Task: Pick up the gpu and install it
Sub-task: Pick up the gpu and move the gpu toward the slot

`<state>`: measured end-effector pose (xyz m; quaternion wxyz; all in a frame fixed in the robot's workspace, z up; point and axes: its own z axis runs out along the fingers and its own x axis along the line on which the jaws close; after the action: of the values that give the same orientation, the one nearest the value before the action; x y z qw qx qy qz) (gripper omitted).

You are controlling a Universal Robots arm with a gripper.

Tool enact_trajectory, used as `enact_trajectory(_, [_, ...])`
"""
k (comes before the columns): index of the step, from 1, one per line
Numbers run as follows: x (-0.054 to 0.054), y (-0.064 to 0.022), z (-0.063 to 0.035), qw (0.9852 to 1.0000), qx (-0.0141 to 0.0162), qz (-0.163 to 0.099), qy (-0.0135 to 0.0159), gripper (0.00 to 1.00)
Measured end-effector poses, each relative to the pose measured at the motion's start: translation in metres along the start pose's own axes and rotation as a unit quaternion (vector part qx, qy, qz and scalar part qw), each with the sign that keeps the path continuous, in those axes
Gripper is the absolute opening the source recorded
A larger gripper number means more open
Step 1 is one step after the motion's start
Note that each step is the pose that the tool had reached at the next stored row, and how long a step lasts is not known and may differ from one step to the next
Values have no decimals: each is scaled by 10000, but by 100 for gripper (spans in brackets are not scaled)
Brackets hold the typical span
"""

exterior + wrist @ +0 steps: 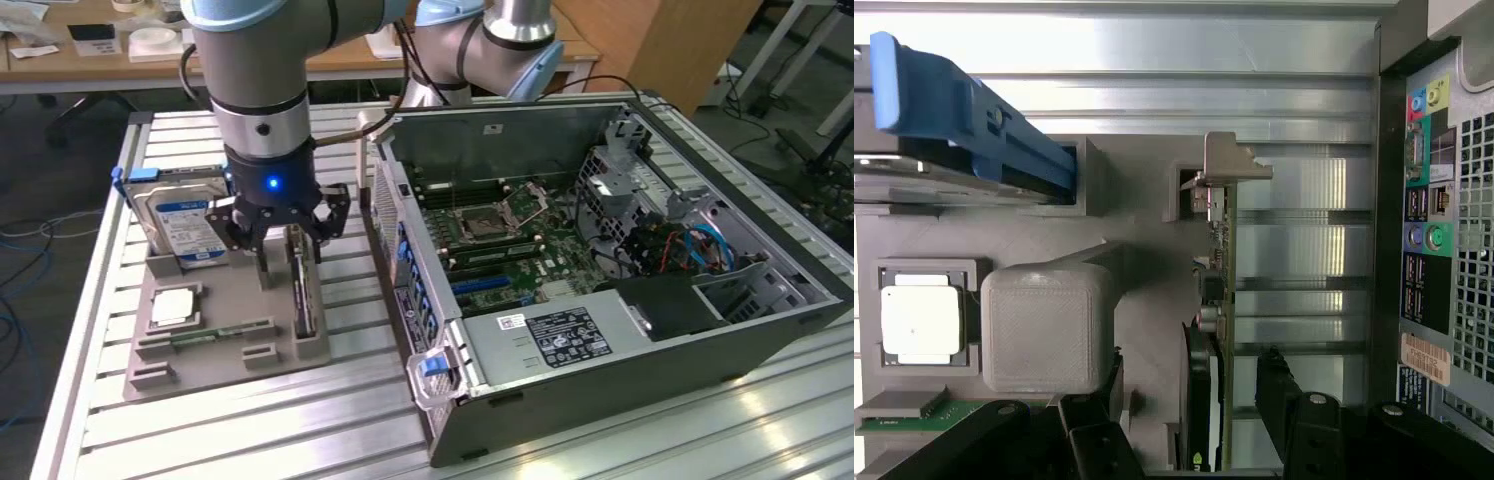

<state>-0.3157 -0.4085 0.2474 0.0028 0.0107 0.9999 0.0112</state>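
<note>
Released, the end effector (286, 243) hovers over the gray holder (238, 300), jaws straddling the gpu (304, 295), which stands on edge there, its long axis running between them.

The arm (263, 90) above the pincer (288, 240) is a thick round tube of silver-grey metal, with pale blue caps (537, 68) at its joints. Directly above the pincer sits a black cylindrical collar (271, 165) with a small lit blue lamp (274, 183). A thin dark cable (187, 70) runs beside the tube. The pincer itself is black, built of angular linked bars, and its fingers (1301, 425) carry round pale pivot pins (1314, 400).
</note>
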Motion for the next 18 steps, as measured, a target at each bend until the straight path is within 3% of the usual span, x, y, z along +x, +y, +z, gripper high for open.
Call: enact_trajectory(18, [0, 0, 2, 10000, -1, -1, -5, 65])
